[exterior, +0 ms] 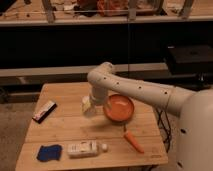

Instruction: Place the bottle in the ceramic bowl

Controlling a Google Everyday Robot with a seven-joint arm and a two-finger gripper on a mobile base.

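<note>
The job is only starting. The bottle (85,148) is lying on the counter (65,95), well apart from the jaws, near the front edge. The gripper (90,106) is hanging just beside the bowl (119,107). I cannot tell if its jaws are open or closed. Nothing is showing inside the bowl.

Blue sponge (49,152) front-left on wood table (70,127), carrot-like obj (133,142) front-right, dark flat packet (44,111) nr left edge
</note>
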